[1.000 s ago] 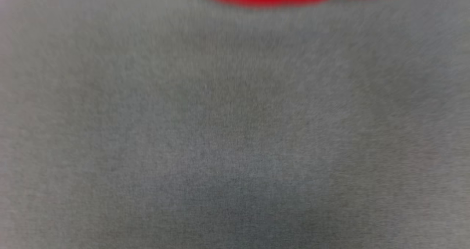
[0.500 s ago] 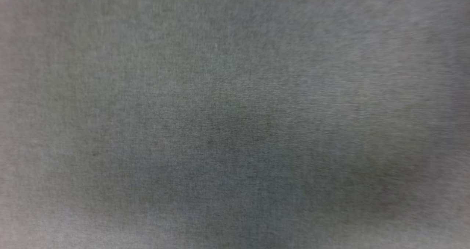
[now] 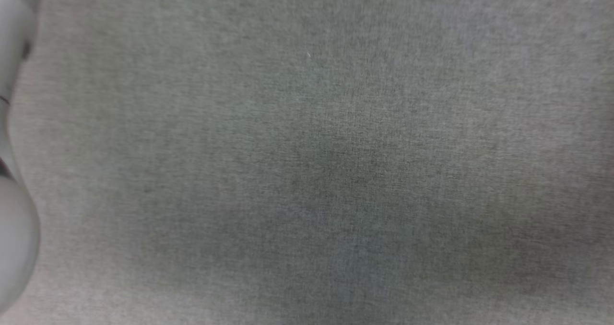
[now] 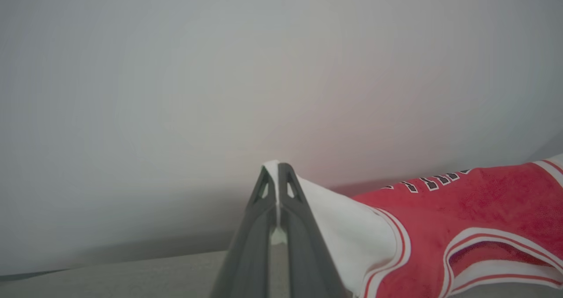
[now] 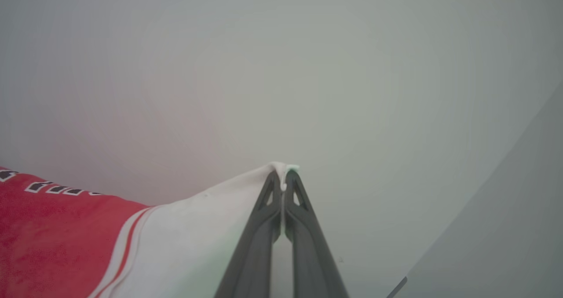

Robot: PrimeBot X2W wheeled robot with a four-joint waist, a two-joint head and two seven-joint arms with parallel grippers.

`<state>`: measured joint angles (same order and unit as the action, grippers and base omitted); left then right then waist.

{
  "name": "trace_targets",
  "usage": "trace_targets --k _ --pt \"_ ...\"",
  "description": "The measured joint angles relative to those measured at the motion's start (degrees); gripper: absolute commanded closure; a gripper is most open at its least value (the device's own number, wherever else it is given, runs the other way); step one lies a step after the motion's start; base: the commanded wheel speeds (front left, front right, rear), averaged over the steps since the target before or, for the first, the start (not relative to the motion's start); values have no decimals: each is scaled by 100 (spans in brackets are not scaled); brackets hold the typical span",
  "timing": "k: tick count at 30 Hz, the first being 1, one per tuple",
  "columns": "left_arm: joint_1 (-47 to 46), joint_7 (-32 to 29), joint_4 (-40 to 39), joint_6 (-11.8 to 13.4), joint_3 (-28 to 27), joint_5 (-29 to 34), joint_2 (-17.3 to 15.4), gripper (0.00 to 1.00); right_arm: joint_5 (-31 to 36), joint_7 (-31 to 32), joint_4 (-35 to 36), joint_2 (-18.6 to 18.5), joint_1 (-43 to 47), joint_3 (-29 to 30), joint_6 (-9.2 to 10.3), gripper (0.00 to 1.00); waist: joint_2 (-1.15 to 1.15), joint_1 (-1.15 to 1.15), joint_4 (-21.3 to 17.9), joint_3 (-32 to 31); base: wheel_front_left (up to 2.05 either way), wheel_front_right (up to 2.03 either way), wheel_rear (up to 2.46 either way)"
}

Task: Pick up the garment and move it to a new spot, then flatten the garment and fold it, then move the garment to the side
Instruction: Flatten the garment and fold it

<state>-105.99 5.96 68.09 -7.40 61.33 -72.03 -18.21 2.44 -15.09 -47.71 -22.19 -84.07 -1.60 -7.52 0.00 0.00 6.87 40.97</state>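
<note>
grey woven surface [image 3: 336,162] lay below the head camera | garment [image 4: 466,219] ran sideways off both grippers' tips, red body between its white side panels | pale forearm [image 3: 14,229] stood at the head view's left edge | left gripper [image 4: 277,169] was clamped on one white edge | right gripper [image 5: 285,175] was clamped on the other

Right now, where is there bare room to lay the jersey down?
The grey cloth in the head view is bare right across, bordered by a pale forearm at its left edge. It is crowded between the left and right jaws, both shut on the jersey stretched between them.
</note>
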Motion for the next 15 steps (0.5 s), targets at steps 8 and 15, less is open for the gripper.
trace_targets --k 8,15 --pt "967 -411 -215 0 44 -331 -215 100 -1095 31 -337 -124 865 -414 0 100 0 0 15 -726 0 0 0" --pt "1885 -806 -413 -1 320 -381 -521 100 -2532 725 36 -470 1891 -1399 0 100 0 0 -9 -1511 0 0 0"
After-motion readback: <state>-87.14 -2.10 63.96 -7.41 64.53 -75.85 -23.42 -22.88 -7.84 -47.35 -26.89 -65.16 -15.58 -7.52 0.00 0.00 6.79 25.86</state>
